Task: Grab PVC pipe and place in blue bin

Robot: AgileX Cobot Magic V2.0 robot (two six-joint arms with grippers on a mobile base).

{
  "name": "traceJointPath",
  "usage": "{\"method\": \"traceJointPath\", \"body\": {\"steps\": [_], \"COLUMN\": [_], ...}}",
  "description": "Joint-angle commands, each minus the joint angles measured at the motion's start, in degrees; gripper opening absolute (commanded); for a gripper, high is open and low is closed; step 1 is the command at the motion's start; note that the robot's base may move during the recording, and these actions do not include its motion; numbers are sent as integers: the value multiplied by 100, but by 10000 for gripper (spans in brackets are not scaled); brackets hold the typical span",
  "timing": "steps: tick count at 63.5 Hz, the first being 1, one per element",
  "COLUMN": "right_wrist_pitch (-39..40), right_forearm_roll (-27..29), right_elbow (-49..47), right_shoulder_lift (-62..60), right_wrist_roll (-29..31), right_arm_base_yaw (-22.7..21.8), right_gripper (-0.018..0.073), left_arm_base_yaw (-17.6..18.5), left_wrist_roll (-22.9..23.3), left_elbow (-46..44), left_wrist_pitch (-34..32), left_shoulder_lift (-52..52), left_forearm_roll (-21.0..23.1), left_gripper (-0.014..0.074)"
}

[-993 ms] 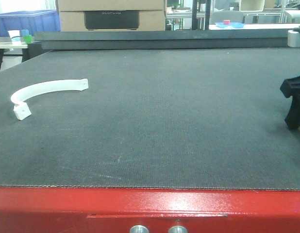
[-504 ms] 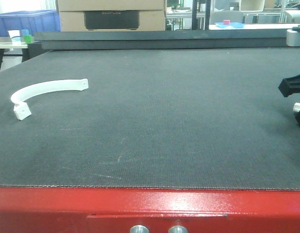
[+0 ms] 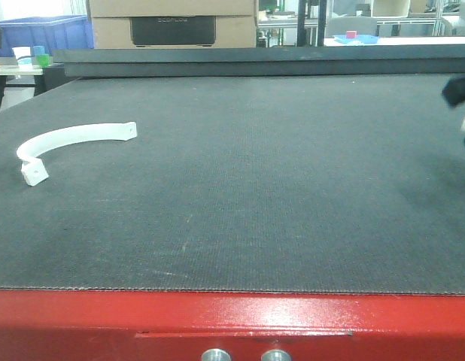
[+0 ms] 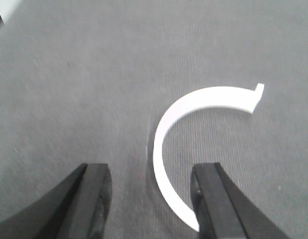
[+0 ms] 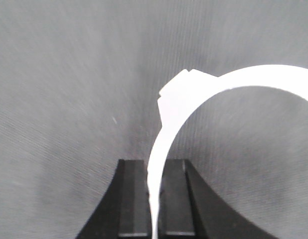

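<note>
Right wrist-mounted view: a white, curved PVC pipe (image 5: 263, 74) is seen clamped edge-on between the black jaws of the right gripper (image 5: 154, 164). From the jaws its strip runs up the frame, then bends over to the right, where it is cut off by the frame's edge. A blocky tab (image 5: 174, 89) is borne on the outer side of the bend. The grey surface (image 5: 59, 99) behind it is blurred, and whether the pipe touches it cannot be told. In the front-facing view this gripper is shown only as a dark blur at the right edge.

A second curved pipe (image 3: 74, 135) is laid flat on the surface at the left. Its chord runs from a tabbed near-left end to a far-right end, with the bow turned away to the far left. In the left wrist view it is found below the left gripper (image 4: 151, 172), whose jaws are spread wide and closed on nothing. The blue bin (image 3: 44, 30) is seen beyond the surface's far left corner.
</note>
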State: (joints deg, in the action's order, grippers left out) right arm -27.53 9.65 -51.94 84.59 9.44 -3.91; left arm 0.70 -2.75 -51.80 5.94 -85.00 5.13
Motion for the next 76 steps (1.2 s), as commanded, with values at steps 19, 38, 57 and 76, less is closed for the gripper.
{"method": "traceJointPath", "body": {"steps": [19,38,57,76], "right_wrist_pitch": [-204,-394,-457,-444], "right_forearm_roll": [161,161,169,169], "right_elbow": [-8,-8,-8,-8], "right_shoulder_lift": [-1239,-1727,-1739,-1739], "right_wrist_roll": [27,27,27,27], "right_arm_base_yaw": [-5,-5,-5,-5], "right_gripper": [-169,-169,-169,-169], "left_arm_base_yaw": [-1,-1,-1,30], "left_wrist_roll": [44,67,129,129], "left_elbow": [-1236,-1469,-1478,-1529], "left_wrist_pitch": [1116,1538,1271,1337], "left_shoulder_lift": [-874,-1415,-1427,-1713], "left_forearm_roll": [581,633,633,633], "left_gripper": [288,288,288,288]}}
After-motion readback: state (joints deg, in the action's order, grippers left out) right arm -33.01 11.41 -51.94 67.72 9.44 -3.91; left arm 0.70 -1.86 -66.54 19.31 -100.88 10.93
